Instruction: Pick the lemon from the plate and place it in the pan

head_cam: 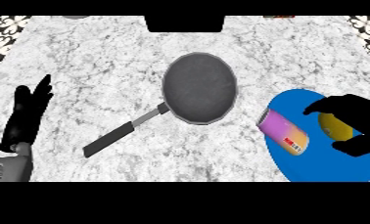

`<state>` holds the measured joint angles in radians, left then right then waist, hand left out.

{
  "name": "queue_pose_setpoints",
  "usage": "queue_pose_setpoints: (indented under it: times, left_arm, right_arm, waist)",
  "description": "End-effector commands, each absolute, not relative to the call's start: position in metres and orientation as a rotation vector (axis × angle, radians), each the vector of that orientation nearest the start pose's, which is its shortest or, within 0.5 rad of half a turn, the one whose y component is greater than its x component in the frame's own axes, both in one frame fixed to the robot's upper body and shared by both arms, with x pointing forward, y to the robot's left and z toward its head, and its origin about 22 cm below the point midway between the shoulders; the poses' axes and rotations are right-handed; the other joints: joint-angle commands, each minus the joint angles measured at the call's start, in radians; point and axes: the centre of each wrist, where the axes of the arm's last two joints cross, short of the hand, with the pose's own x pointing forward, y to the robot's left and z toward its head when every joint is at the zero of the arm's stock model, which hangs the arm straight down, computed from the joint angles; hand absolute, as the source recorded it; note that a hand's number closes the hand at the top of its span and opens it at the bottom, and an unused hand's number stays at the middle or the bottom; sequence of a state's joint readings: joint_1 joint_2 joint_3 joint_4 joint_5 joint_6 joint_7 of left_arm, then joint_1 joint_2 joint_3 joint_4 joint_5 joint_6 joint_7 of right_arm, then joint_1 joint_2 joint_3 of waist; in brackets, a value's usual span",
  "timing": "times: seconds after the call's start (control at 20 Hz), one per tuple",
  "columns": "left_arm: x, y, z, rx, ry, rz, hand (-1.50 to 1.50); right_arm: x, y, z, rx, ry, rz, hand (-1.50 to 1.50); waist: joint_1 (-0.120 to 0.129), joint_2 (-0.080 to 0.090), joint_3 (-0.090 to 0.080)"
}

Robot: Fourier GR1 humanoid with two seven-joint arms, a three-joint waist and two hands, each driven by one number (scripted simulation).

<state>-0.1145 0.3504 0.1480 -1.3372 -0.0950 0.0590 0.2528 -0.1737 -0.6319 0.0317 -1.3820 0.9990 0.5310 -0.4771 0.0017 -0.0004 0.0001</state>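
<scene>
- As seen from the head view, a marbled counter [108, 61] is recorded as the largest item, bearing everything listed below.
- Blue plate [303, 167]: set at the right edge, partly cut off; a lemon and a pink-and-orange can are held on it.
- Pan [200, 88]: dark, round, nothing in it, placed mid-counter well apart from the plate, handle pointing down-left.
- Left hand [25, 115]: shown at the left edge, fingers straight and up, resting.
- Right hand [347, 120]: positioned over the plate, fingers and thumb curled around the lemon, apparently not yet closed on it.
- Can [283, 132]: laid just beside the lemon, toward the pan.
- Lemon [336, 126]: yellow, mostly visible between the fingers and thumb; judged light, stiff and smooth-skinned, liable to roll, best taken across its middle.
</scene>
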Motion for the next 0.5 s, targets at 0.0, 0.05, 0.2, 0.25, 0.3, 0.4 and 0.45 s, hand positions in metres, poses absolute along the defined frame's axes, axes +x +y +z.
queue_pose_setpoints:
  times: [0.0,0.05,0.2,0.25,0.3,0.4,0.45]
  left_arm:
    - [0.266,0.356,0.011,0.487,-1.197,-0.084,0.0]
    - [0.255,0.366,0.014,0.493,-1.213,-0.097,0.0]
    - [0.27,0.357,0.027,0.479,-1.207,-0.103,0.0]
    - [0.266,0.345,0.021,0.493,-1.208,-0.092,0.0]
    - [0.272,0.343,0.005,0.49,-1.205,-0.088,0.0]
    - [0.276,0.348,-0.003,0.49,-1.195,-0.111,0.0]
    - [0.26,0.36,0.019,0.524,-1.201,-0.093,0.0]
  right_arm:
    - [0.288,-0.379,0.083,-0.6,-1.19,1.706,1.5]
    - [0.277,-0.389,0.075,-0.605,-1.193,1.718,1.5]
    - [0.289,-0.39,0.073,-0.619,-1.209,1.72,1.5]
    - [0.288,-0.386,0.06,-0.619,-1.219,1.686,1.5]
    - [0.295,-0.382,0.067,-0.611,-1.204,1.695,1.5]
    - [0.29,-0.375,0.061,-0.597,-1.228,1.679,1.5]
    - [0.266,-0.367,0.054,-0.689,-1.156,1.541,1.5]
  waist:
    - [0.001,0.001,0.0]
    - [0.001,0.0,0.0]
    - [0.001,0.0,0.0]
    - [0.001,0.0,0.0]
    - [-0.001,0.001,0.0]
    - [-0.003,0.001,0.0]
    - [-0.014,-0.006,-0.001]
